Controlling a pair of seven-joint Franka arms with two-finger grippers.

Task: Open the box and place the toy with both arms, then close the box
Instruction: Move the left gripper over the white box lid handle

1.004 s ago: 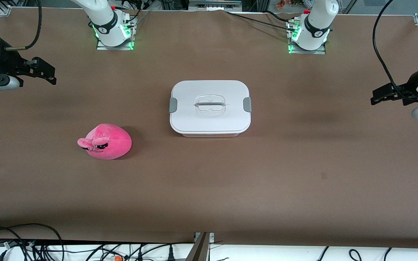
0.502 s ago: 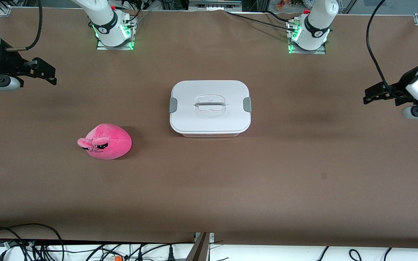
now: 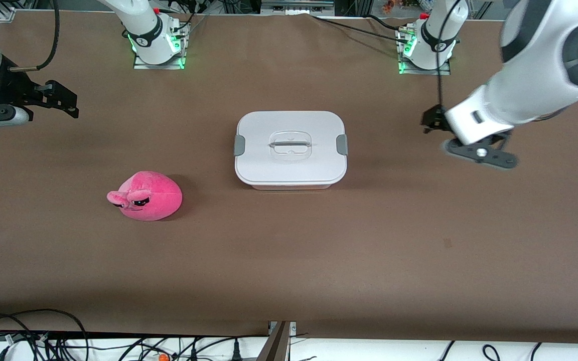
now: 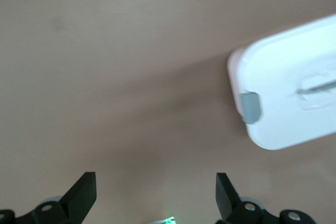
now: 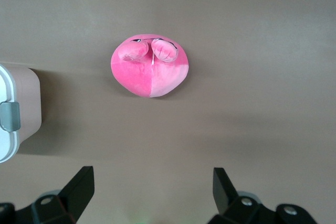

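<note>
Front view: a bright pink plush toy (image 3: 144, 196) sits on the brown table (image 3: 289, 260) in the lower left part of the frame, nearest the camera of the task's things and toward the right arm's end. A little farther from the camera, at the frame's centre, stands the box (image 3: 290, 149), its white lid (image 3: 319, 165) seated on the base, with a grey clip (image 3: 239, 145) on one short side, a second grey clip (image 3: 341, 144) on the other, and the clear handle (image 3: 290, 145) recessed in the middle. Toy and box stand well apart.

At the upper right of the frame the left gripper (image 3: 432, 120) hangs over bare table between the box and the left arm's end; its wrist view shows the fingers (image 4: 84, 195) spread apart, holding nothing, with the box's clipped end (image 4: 251, 107) in sight.

At the upper left edge of the frame the right gripper (image 3: 63, 100) waits over the table's end, its fingers (image 5: 80, 187) likewise parted and empty, the toy (image 5: 149, 66) in the middle of its wrist view.
</note>
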